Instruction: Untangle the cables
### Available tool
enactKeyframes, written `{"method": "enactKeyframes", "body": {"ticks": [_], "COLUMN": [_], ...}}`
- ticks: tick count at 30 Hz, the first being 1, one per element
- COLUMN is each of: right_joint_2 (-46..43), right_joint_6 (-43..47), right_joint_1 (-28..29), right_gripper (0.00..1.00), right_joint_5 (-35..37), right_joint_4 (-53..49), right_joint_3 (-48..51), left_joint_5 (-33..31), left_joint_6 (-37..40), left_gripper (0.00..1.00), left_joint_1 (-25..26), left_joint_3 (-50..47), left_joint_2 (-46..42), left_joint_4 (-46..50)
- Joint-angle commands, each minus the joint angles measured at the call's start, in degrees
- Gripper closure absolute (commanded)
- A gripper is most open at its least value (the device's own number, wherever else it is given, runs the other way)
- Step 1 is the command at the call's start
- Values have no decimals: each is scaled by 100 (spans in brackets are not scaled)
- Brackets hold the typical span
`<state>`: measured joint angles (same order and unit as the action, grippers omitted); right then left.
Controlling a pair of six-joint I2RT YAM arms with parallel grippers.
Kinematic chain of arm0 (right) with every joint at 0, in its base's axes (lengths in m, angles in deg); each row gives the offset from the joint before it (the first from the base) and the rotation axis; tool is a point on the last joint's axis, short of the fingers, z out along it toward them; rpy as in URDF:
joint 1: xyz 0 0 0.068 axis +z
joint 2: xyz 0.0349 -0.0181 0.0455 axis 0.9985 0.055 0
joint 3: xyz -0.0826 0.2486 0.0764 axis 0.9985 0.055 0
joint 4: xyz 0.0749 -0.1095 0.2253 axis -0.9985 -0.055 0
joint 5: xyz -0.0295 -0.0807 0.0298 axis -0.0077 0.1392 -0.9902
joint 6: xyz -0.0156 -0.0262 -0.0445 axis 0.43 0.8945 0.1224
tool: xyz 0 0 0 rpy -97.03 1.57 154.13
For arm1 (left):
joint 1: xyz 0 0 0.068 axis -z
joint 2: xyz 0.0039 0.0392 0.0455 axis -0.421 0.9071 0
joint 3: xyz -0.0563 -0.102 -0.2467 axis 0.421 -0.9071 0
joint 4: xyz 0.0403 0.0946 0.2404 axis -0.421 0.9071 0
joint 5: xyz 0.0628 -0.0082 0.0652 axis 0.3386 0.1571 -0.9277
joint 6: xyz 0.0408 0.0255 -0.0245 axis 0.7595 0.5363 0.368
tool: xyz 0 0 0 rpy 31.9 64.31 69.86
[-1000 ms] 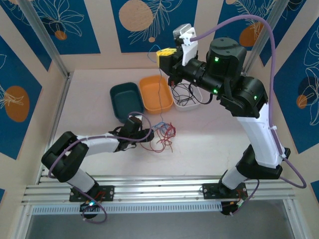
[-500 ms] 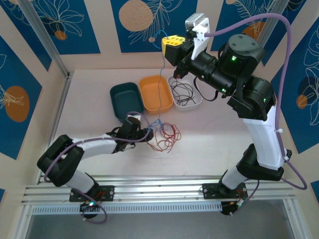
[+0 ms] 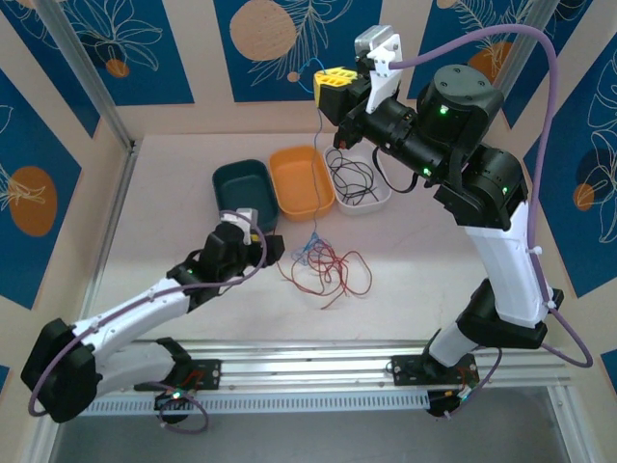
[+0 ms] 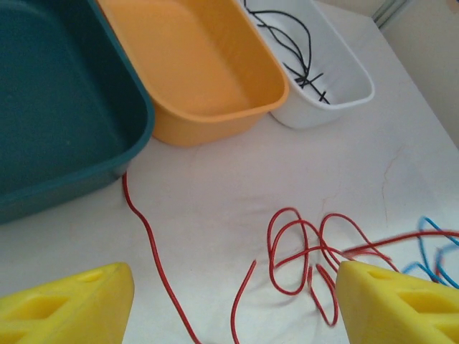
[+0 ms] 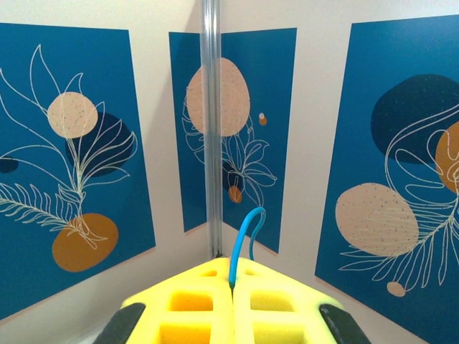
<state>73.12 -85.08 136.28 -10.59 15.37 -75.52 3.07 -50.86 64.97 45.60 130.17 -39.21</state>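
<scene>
My top camera looks down from above and behind both bases (image 3: pixel 178 371), taking in the whole table (image 3: pixel 415 260). My left wrist camera sits low and close over that table, facing the orange bin (image 4: pixel 215 125) and the cables (image 4: pixel 308 251), both also in the top view. My right wrist camera, held high, faces the wall panels (image 5: pixel 72 165).

left end effector (image 3: pixel 267 247) — backed off, wider | cables (image 3: pixel 333 266) — spread out
</scene>
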Motion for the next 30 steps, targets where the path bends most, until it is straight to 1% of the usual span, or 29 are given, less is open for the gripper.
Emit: {"method": "enactKeyframes", "body": {"ticks": [1, 4, 6, 9, 10, 12, 17, 21, 24, 27, 30], "right_joint_2": [40, 67, 99, 164, 186, 235, 270, 295, 332, 350, 357], "right_joint_6": [-89, -132, -155, -193, -199, -229, -321, -369, -425, -453, -458], "right_joint_1": [-49, -77, -87, -100, -102, -109, -115, -123, -118, -118, -118], "right_gripper": [100, 100, 100, 100, 100, 100, 100, 100, 100, 100, 100], "right_joint_5": [27, -7, -16, -42, -55, -84, -181, -210, -248, -275, -231], "right_joint_4": [32, 23, 5, -42, -62, -113, -156, -147, -199, -246, -279], "right_joint_3": [4, -4, -29, -118, -169, -262, -318, -368, -467, -522, -523], "left_joint_5": [131, 812, 1270, 1742, 1804, 1835, 1793, 1856, 1803, 1553, 1443], "left_joint_6": [534, 969, 1219, 1486, 1533, 1595, 1598, 1548, 1355, 1004, 867], "left_gripper": [27, 26, 20, 11, 9, 5, 3, 3, 3, 2, 1], "left_joint_1": [-26, -17, -8, 60, 94, 173, 381, 497, 517, 521, 551], "left_joint_3": [-54, -139, -11, 323, 424, 574, 726, 751, 782, 659, 576], "left_joint_2": [-365, -651, -669, -432, -319, -48, 600, 1154, 1576, 1847, 2014], "left_joint_4": [-199, -876, -1080, -1084, -1079, -1081, -1451, -2176, -2712, -3630, -4360]}}
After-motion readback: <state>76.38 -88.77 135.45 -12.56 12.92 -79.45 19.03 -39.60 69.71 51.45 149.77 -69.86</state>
